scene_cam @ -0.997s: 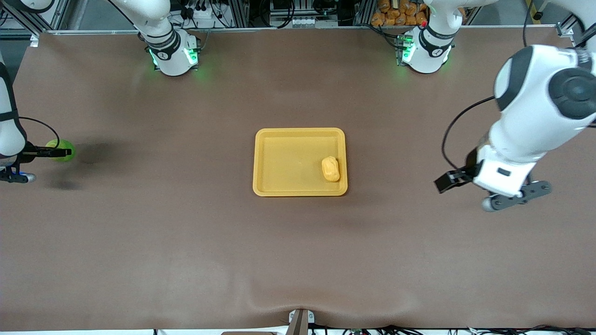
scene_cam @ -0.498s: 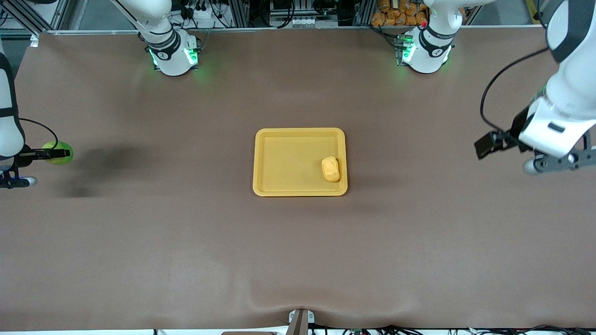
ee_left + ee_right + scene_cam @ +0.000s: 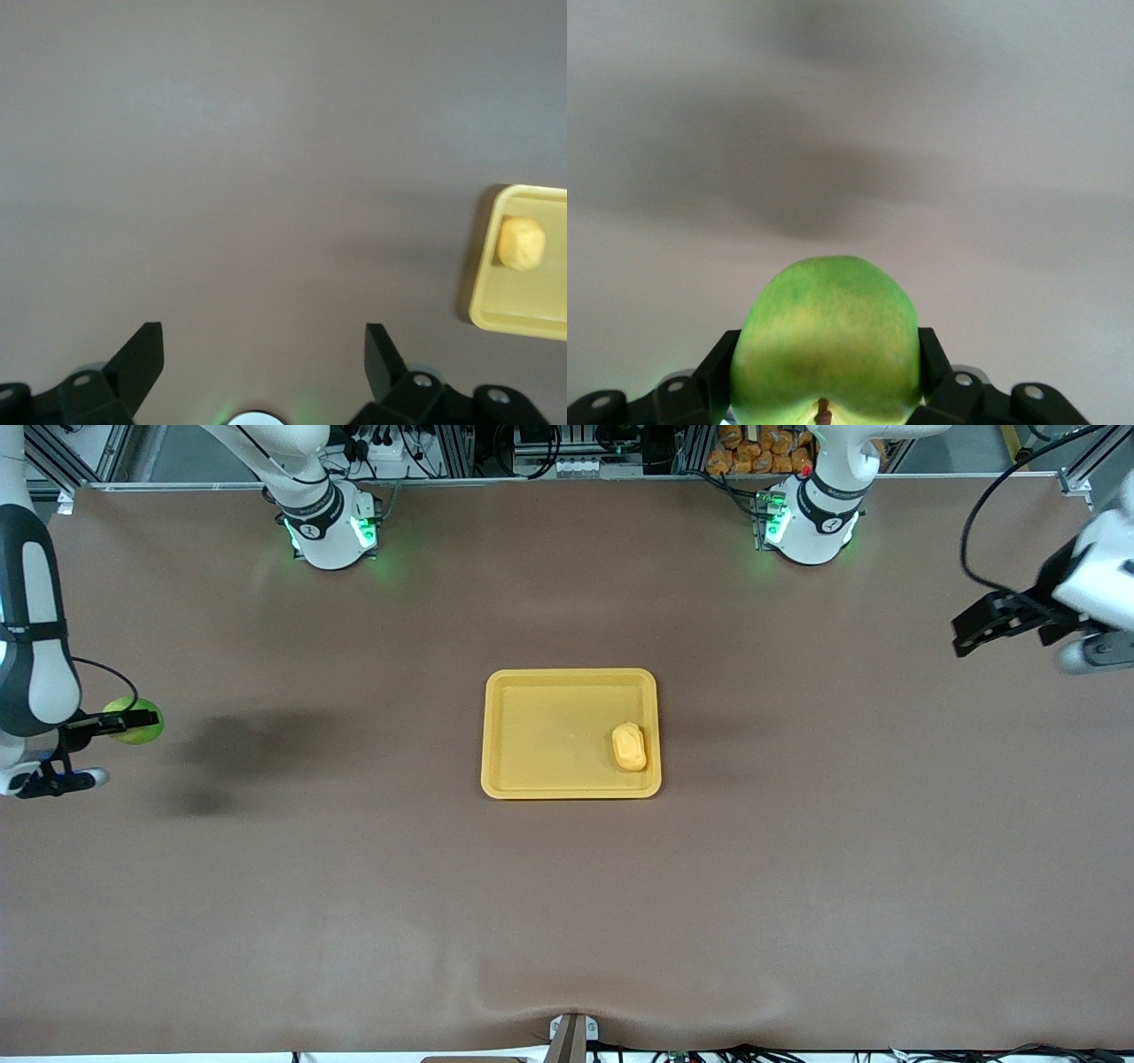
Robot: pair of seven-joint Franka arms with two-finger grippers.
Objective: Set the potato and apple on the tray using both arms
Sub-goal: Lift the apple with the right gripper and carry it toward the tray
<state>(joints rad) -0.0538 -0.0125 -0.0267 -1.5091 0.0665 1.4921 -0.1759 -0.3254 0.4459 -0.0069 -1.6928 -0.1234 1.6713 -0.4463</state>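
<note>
Our right gripper [image 3: 124, 722] holds the apple [image 3: 135, 721] tight, up over the table's right-arm end, ready to carry it. The potato [image 3: 629, 746] lies in the tray [image 3: 532, 786] mid-table. Our left gripper [image 3: 992, 624] waits, jaws wide, holding nothing.

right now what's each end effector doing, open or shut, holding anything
Left end effector: open, empty, up over bare table at the left arm's end.
Right end effector: shut on the apple, held above the table at the right arm's end.
</note>
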